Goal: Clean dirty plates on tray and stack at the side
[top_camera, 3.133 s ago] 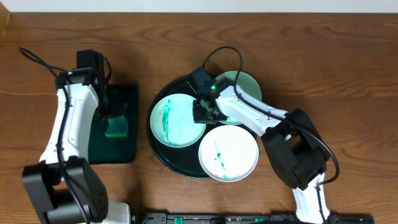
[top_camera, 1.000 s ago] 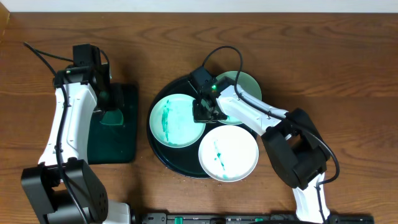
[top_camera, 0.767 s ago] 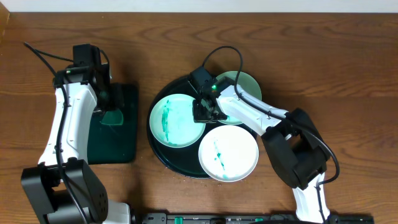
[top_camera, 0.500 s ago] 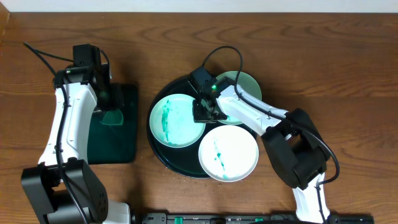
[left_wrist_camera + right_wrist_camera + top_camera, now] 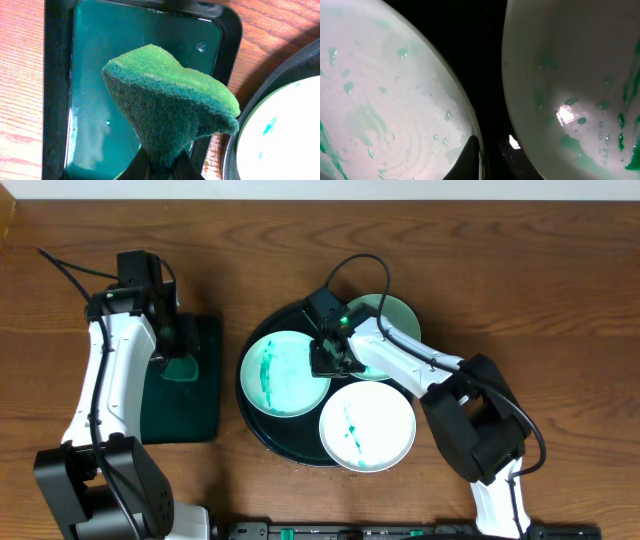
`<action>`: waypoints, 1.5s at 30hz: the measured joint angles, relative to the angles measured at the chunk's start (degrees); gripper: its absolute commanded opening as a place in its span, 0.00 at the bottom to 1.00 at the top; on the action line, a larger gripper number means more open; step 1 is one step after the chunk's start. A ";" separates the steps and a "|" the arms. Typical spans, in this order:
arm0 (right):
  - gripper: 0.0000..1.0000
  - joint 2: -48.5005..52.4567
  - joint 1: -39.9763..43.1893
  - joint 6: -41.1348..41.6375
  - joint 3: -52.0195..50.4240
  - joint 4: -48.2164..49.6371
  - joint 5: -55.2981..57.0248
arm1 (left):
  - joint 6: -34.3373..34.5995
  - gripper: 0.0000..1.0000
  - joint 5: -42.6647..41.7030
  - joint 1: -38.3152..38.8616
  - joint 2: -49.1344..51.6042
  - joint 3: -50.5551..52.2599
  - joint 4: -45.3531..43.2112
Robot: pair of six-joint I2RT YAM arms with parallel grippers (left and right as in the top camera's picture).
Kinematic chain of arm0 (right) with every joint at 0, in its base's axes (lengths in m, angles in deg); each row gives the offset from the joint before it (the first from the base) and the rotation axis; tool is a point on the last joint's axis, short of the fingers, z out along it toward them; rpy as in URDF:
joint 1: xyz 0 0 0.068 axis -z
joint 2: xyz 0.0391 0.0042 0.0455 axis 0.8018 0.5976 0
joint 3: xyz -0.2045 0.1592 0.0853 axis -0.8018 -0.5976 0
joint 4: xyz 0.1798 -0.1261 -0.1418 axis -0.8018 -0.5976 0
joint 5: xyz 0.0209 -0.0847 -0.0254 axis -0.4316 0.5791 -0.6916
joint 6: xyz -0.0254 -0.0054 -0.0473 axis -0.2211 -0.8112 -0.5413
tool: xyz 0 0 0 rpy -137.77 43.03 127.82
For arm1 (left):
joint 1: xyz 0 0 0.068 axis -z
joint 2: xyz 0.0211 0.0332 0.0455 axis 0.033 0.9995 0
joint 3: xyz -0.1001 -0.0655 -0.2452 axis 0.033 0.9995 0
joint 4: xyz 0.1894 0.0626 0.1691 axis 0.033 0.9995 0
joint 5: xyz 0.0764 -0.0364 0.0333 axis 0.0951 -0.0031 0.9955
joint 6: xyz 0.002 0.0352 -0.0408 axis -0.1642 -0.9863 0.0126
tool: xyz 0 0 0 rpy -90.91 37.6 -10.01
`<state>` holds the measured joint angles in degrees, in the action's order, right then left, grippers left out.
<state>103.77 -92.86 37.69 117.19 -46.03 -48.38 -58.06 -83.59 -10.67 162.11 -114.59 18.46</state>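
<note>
Green sponge (image 5: pixel 170 105) hangs clear of the small rectangular tray (image 5: pixel 57 100), lifted from where it sat low a few seconds ago. The left gripper (image 5: pixel 160 167) pinches its lower tip, so scrubbing looks ready to start, though no plate is clean yet. The nearest smeared plate (image 5: pixel 285 373) lies with two others on the round tray (image 5: pixel 258 432), right of that gripper and apart from it; the right gripper (image 5: pixel 328 358) has not moved, its jaws straddling this plate's rim, whether clamped I cannot tell.
</note>
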 measured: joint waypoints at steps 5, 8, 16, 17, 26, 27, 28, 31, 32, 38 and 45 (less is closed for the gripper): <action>0.01 0.00 0.00 0.00 0.00 0.00 0.00 | 0.00 0.07 0.00 0.00 0.00 0.00 -0.09; 0.01 0.00 0.00 0.00 0.00 0.00 0.00 | 0.00 0.07 0.00 0.00 0.00 0.00 -0.15; 0.01 0.00 0.00 0.00 0.00 0.00 -0.02 | 1.09 0.07 -1.40 0.17 0.00 0.02 -0.48; 0.01 0.00 0.00 0.00 0.00 0.00 -0.02 | 1.38 0.07 -2.43 0.35 0.00 0.02 -0.85; 0.01 0.00 0.00 0.00 0.00 0.00 -0.02 | 4.44 0.07 -10.21 8.70 0.11 3.13 -6.56; 0.01 0.00 0.00 0.00 0.00 0.00 -0.02 | 4.96 0.07 -10.60 10.05 0.26 3.76 -7.15; 0.01 0.00 0.00 0.00 0.00 0.02 0.00 | 5.73 0.07 -10.93 11.61 0.59 4.55 -8.04; 0.01 0.00 0.00 0.00 0.00 0.00 -0.02 | 7.65 0.07 -11.54 15.17 2.36 5.57 -9.07; 0.01 0.00 0.00 0.00 0.00 0.00 -0.02 | 8.24 0.07 -11.67 16.15 3.34 5.64 -9.14; 0.01 0.00 0.00 0.00 0.00 0.00 -0.02 | 10.21 0.07 -12.04 19.04 10.97 5.66 -9.27; 0.01 0.00 0.00 0.00 0.00 0.02 -0.07 | 10.80 0.07 -13.31 19.12 14.29 5.46 -9.90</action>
<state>103.77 -92.86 37.69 117.19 -46.00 -48.44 -47.26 -96.90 8.46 176.40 -109.12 8.56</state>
